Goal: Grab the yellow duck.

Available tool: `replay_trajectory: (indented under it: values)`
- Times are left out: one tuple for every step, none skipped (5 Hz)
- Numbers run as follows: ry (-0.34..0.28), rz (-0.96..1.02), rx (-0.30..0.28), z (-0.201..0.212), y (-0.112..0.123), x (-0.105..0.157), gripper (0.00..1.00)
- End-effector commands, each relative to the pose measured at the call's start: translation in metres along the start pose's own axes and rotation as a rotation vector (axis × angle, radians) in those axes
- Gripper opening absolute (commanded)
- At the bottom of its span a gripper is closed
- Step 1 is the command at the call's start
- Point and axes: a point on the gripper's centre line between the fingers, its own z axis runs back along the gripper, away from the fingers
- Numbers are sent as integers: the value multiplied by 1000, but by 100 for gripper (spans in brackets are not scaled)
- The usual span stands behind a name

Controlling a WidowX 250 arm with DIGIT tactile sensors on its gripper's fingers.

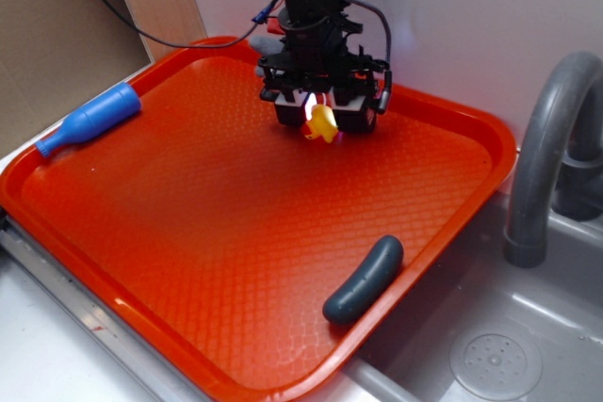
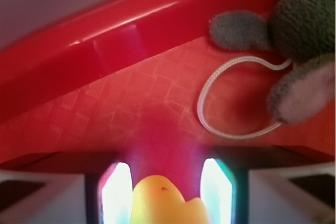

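Observation:
The yellow duck (image 1: 322,123) sits between the fingers of my gripper (image 1: 324,116) at the far side of the red tray (image 1: 188,233). In the wrist view the yellow duck (image 2: 160,203) fills the gap between the two glowing pads (image 2: 116,192), and my gripper (image 2: 165,195) is shut on it. Both pads press against its sides. Only the duck's upper part shows in that view. Whether it rests on the tray or hangs just above it I cannot tell.
A grey plush mouse (image 2: 299,24) with a white ring (image 2: 236,103) lies by the tray's far rim, just beyond the gripper. A blue bottle (image 1: 89,120) lies at the tray's left edge, a dark grey sausage-shaped object (image 1: 365,280) at its right edge. A faucet (image 1: 546,138) and sink (image 1: 499,355) are to the right.

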Motion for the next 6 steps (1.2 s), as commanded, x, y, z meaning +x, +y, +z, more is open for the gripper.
replay_trajectory:
  values:
    - [-6, -179, -119, 77, 27, 12, 0]
    - [22, -269, -208, 113, 60, 11, 0]
    - [-9, -325, -179, 153, 87, 1, 0]
    - [-115, -288, -159, 191, 107, -25, 0]
    - [-175, -250, -110, 217, 120, -43, 0]
    - [-215, -123, -85, 229, 137, -52, 0]
